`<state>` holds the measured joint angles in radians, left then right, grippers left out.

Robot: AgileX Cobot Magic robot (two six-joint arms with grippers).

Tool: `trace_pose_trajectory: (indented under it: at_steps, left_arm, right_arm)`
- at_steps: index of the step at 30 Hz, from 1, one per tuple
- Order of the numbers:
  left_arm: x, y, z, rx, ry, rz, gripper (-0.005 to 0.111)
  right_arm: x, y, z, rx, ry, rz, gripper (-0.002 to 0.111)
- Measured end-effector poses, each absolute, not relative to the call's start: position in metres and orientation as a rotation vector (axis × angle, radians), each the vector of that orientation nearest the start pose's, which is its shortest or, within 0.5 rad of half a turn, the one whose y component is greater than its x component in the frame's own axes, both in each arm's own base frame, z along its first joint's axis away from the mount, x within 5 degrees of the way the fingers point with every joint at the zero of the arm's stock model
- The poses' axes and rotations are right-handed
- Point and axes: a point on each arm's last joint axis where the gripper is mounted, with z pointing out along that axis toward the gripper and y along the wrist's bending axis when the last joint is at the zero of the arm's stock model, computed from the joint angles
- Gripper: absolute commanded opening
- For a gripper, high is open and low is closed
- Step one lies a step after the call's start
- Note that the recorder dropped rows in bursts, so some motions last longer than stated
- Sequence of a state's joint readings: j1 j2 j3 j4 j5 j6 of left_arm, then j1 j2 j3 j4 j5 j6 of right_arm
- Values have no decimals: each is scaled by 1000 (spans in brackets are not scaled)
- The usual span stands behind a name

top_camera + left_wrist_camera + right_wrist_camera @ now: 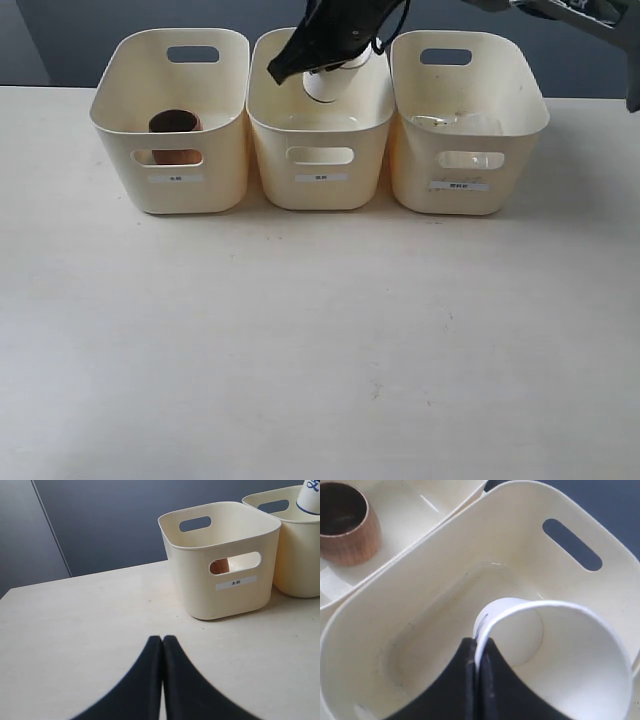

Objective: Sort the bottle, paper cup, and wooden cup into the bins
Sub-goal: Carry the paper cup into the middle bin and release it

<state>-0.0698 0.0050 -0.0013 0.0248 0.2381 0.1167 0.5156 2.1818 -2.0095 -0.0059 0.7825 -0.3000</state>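
Observation:
My right gripper [300, 66] [477, 643] is shut on the rim of the white paper cup [333, 84] [565, 660], holding it tilted over the middle bin [320, 178] [410, 630]. The paper cup [311, 498] also shows at the edge of the left wrist view. In the left bin [170, 185] [200, 585] stands the reddish-brown wooden cup [175, 124] [345, 525], glimpsed through the handle cut-out [219, 566]. The clear bottle [458, 124] lies in the right bin [465, 190]. My left gripper [162, 639] is shut on nothing, well above the table in front of the left bin, out of the exterior view.
The three bins stand side by side along the far part of the pale table [320, 350]. A dark wall [110, 525] rises behind the table's far edge. Part of an arm [580, 15] crosses the top right of the exterior view.

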Motion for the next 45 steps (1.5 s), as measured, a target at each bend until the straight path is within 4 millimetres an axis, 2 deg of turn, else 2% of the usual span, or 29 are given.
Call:
trace_pose_trajectory:
  at_steps: [9, 20, 24, 26, 27, 28, 29, 31, 39, 45]
  left_arm:
    - [56, -3, 192, 177, 1716, 57, 0]
    - [56, -3, 192, 177, 1716, 57, 0]
    - [56, -3, 192, 177, 1716, 57, 0]
    - [56, -3, 192, 177, 1716, 57, 0]
    - [56, -3, 192, 177, 1716, 57, 0]
    - [56, -3, 192, 177, 1716, 57, 0]
    - [56, -3, 192, 177, 1716, 57, 0]
    - [56, -3, 192, 177, 1716, 57, 0]
    - [56, -3, 192, 177, 1716, 57, 0]
    - [56, -3, 192, 177, 1716, 57, 0]
  right_arm:
    - [461, 231, 233, -1026, 2361, 143, -1]
    - [469, 237, 192, -1112, 2393, 182, -1]
    - [471, 238, 186, -1113, 2386, 184, -1]
    - [471, 238, 186, -1117, 2383, 185, 0]
    - [471, 238, 185, -1119, 2382, 184, 5]
    - [471, 238, 185, -1120, 2381, 186, 12]
    - [471, 238, 184, -1123, 2381, 186, 26]
    - [471, 239, 183, -1120, 2384, 193, 38]
    - [471, 239, 186, -1120, 2378, 196, 38]
    - [459, 234, 232, -1131, 2341, 193, 38]
